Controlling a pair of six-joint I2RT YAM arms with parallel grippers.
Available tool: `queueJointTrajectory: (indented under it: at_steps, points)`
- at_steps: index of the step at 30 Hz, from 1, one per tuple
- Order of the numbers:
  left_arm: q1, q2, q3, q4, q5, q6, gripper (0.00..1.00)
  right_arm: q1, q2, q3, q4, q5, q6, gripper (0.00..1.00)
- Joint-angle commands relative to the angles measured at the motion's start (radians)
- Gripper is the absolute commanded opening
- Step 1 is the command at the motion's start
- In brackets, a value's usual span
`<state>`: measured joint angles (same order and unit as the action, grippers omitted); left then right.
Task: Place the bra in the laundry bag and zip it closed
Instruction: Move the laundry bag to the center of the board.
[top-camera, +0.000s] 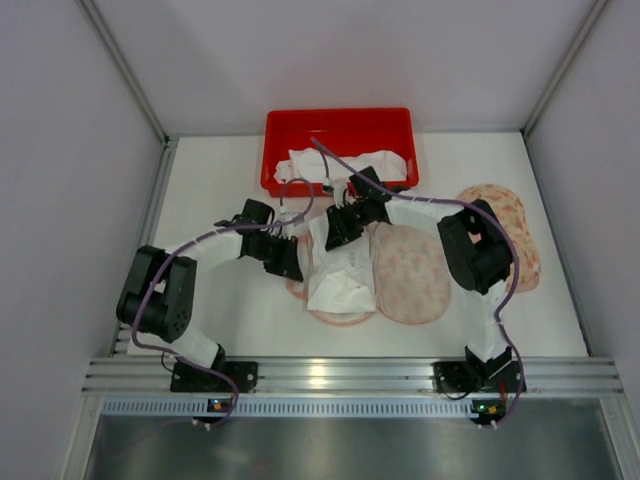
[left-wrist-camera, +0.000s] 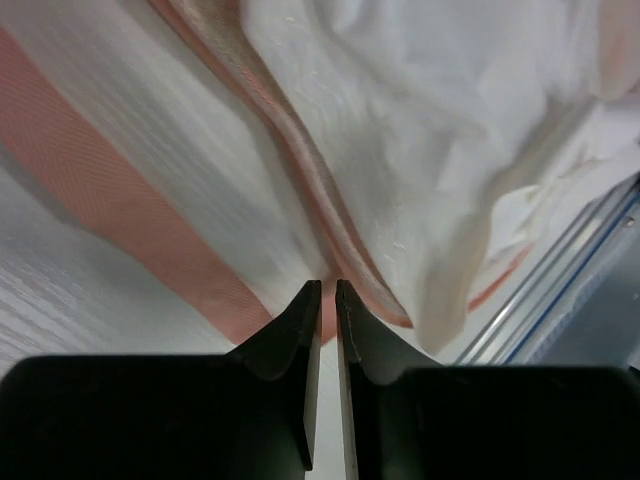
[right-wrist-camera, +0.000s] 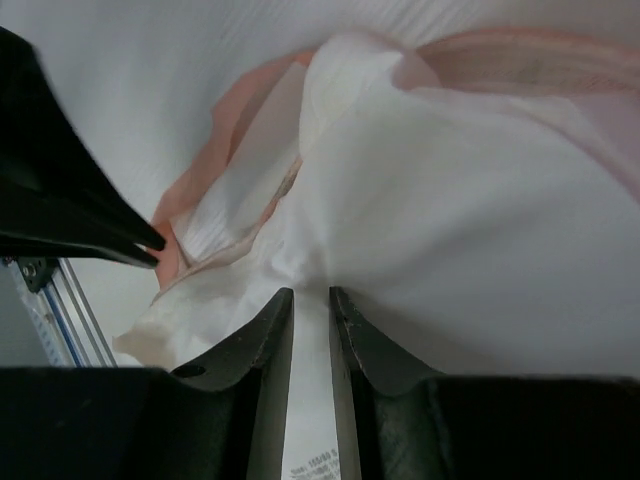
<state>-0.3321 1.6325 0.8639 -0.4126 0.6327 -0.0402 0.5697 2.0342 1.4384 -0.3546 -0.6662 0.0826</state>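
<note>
White bra (top-camera: 338, 268) crumpled on bench (top-camera: 230, 300) just in front of red bin (top-camera: 340, 125), over open laundry bag (top-camera: 410, 275). Both clenched: left tool (left-wrist-camera: 322, 295) on bag's pink rim (top-camera: 340, 319); right tool (right-wrist-camera: 310, 300) on bra fabric.

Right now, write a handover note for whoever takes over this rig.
Left gripper: fingers pinched on the pink rim of the laundry bag.
Right gripper: fingers closed on white fabric, apparently the bra.
Bra lies crumpled on top of the bag, mid-table, in front of the red bin.
Done: both grips taken.
Left: tuck the bra inside, zip the bag closed.
</note>
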Motion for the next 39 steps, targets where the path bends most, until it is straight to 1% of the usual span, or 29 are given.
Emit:
queueJointTrajectory:
  at_steps: [1,2,4,5,6,8,12,13,16,17,18,20,22,26,29,33,34,39]
  points:
    - [0.016,-0.146,-0.003,0.035,0.139,-0.040,0.17,0.030,0.014,-0.041,0.063,-0.003,-0.024,0.22]
    - [0.033,-0.198,0.007,0.035,0.160,-0.043,0.19,0.035,0.015,-0.055,0.066,-0.006,-0.035,0.21]
    - [0.063,-0.244,0.021,0.047,0.185,-0.069,0.20,0.045,0.009,-0.093,0.063,-0.015,-0.069,0.21]
    - [0.109,-0.273,0.024,0.057,0.194,-0.087,0.21,0.050,0.008,-0.101,0.057,-0.032,-0.073,0.21]
    - [0.137,-0.283,0.023,0.063,0.218,-0.128,0.22,0.053,0.009,-0.108,0.036,-0.041,-0.111,0.20]
    - [0.200,-0.292,0.015,0.069,0.223,-0.156,0.23,0.067,0.012,-0.113,0.002,-0.070,-0.176,0.19]
    - [0.229,-0.292,-0.018,0.083,0.177,-0.187,0.24,0.107,-0.012,-0.134,-0.095,-0.124,-0.320,0.16]
    - [0.231,-0.290,-0.025,0.092,0.170,-0.193,0.24,0.113,-0.023,-0.144,-0.130,-0.137,-0.380,0.15]
    - [0.235,-0.254,-0.042,0.155,0.166,-0.246,0.27,0.130,-0.075,-0.183,-0.188,-0.168,-0.487,0.13]
    - [0.235,-0.223,-0.045,0.191,0.174,-0.265,0.33,0.133,-0.091,-0.196,-0.191,-0.167,-0.506,0.13]
    - [0.235,-0.206,-0.046,0.217,0.182,-0.304,0.35,0.133,-0.127,-0.223,-0.188,-0.164,-0.521,0.14]
    - [0.235,-0.150,-0.051,0.264,0.211,-0.352,0.38,0.134,-0.167,-0.249,-0.167,-0.147,-0.550,0.15]
    - [0.235,-0.093,-0.048,0.336,0.225,-0.421,0.38,0.130,-0.232,-0.276,-0.152,-0.135,-0.564,0.18]
    - [0.228,-0.039,-0.042,0.432,0.265,-0.507,0.35,0.127,-0.342,-0.282,-0.101,-0.072,-0.538,0.20]
    - [0.203,-0.031,-0.042,0.463,0.262,-0.526,0.33,0.121,-0.364,-0.254,-0.093,-0.053,-0.505,0.21]
    - [0.168,-0.025,-0.043,0.474,0.239,-0.526,0.29,0.095,-0.336,-0.210,-0.080,-0.030,-0.410,0.22]
    - [0.153,-0.016,-0.045,0.474,0.226,-0.526,0.27,0.084,-0.324,-0.202,-0.069,-0.023,-0.361,0.22]
    - [0.116,0.023,-0.039,0.474,0.206,-0.523,0.28,-0.029,-0.227,-0.125,-0.083,-0.101,-0.230,0.29]
